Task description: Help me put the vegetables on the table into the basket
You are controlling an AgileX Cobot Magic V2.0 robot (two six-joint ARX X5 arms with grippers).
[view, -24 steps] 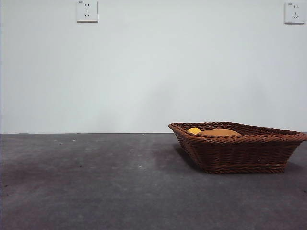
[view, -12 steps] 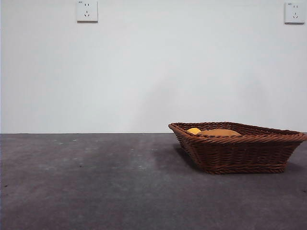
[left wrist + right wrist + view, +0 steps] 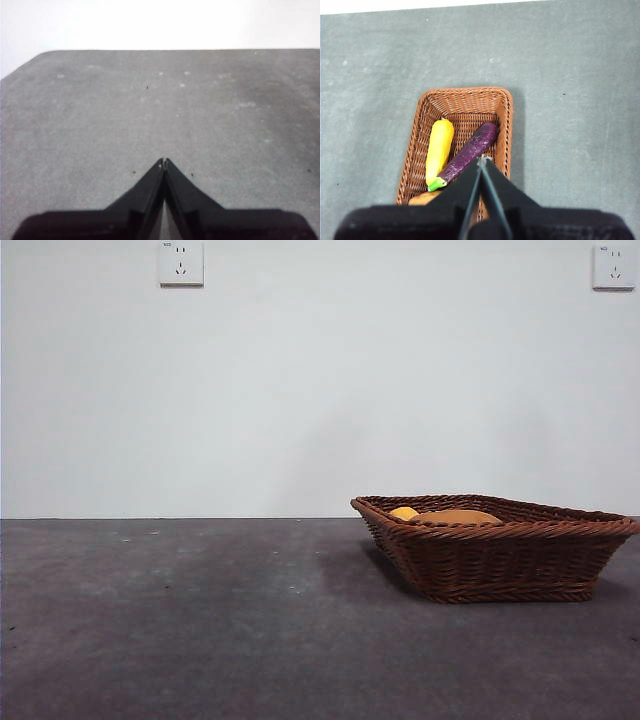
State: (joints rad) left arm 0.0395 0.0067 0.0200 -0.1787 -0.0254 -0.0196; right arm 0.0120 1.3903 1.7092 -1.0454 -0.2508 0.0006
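The brown wicker basket [image 3: 500, 548] stands on the dark grey table [image 3: 200, 620] at the right; it also shows in the right wrist view [image 3: 460, 105]. In it lie the yellow lumpy vegetable [image 3: 439, 149], the purple eggplant [image 3: 470, 152] with its green cap, and the brown potato [image 3: 422, 199], partly hidden by the jaws. In the front view the yellow vegetable [image 3: 404, 512] and the potato [image 3: 460, 516] peek over the rim; the eggplant is hidden there. My right gripper [image 3: 482, 159] is shut and empty, high above the basket. My left gripper [image 3: 164, 161] is shut and empty over bare table.
Two wall sockets [image 3: 181, 262] [image 3: 613, 265] sit high on the white wall behind the table. The table's far rounded corner [image 3: 45, 54] shows in the left wrist view. No arm shows in the front view.
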